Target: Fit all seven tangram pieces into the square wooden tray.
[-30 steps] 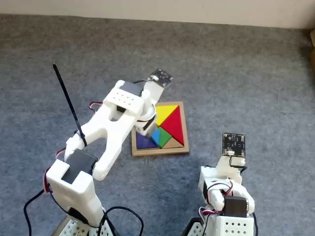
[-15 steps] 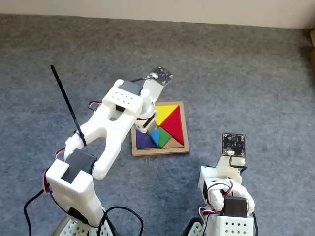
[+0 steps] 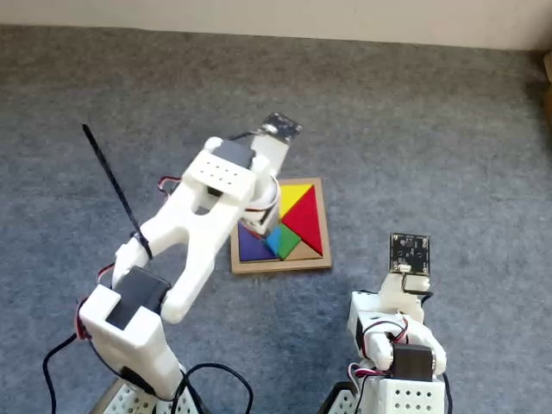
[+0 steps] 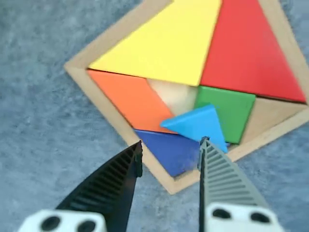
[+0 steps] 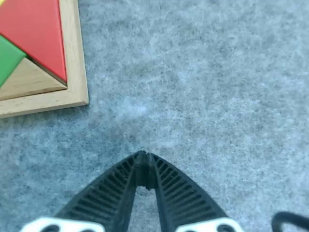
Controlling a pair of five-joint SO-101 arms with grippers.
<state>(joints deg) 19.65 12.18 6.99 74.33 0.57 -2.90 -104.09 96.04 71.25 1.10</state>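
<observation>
Grey carpet (image 3: 431, 129) covers most of the high view. At the lower right of that view the right arm (image 3: 392, 341) is folded close to its base. The right gripper (image 5: 145, 157) is clenched on nothing, its tips meeting just above the carpet, a little off one corner of the square wooden tray (image 3: 285, 265). From the lower left, the left arm (image 3: 198, 233) stretches up towards the centre, where the tray lies flat. The left gripper (image 4: 170, 143) hangs released and empty over the tray's near corner.

Inside the tray are a yellow triangle (image 4: 164, 43), a red triangle (image 4: 246, 53), a green square (image 4: 227, 111), an orange piece (image 4: 128, 99) and a dark blue piece (image 4: 169, 152). A light blue triangle (image 4: 195, 124) sits askew, overlapping the dark blue piece. Bare tray floor shows beside the green and red pieces.
</observation>
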